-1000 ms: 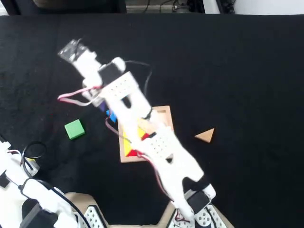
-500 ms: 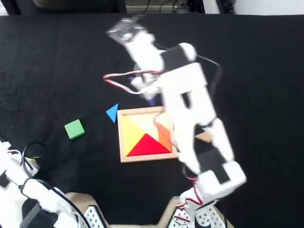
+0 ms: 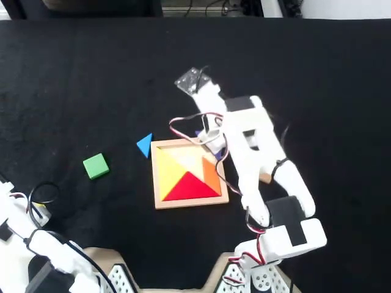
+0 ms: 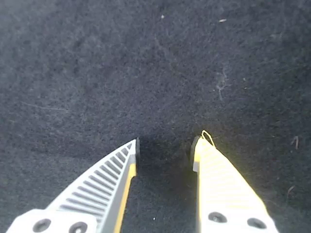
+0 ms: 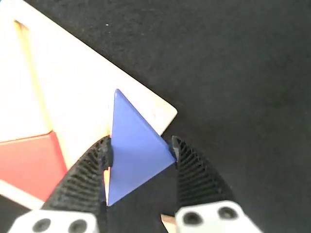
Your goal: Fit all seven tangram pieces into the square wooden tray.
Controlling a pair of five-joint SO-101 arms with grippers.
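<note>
Black cloth [image 3: 317, 73] covers the table. My right gripper [image 5: 139, 145] is clamped on a violet-blue triangle [image 5: 131, 167], just above one corner of the square wooden tray [image 3: 160, 202]. In the tray lie a yellow piece [image 3: 166, 171], a red triangle [image 3: 190, 187] and an orange piece [image 3: 211, 174] beside a pale patch. A blue triangle [image 3: 145, 145] and a green square [image 3: 96, 166] lie outside it. My left gripper [image 4: 165, 148] hangs spread, empty, over bare cloth.
</note>
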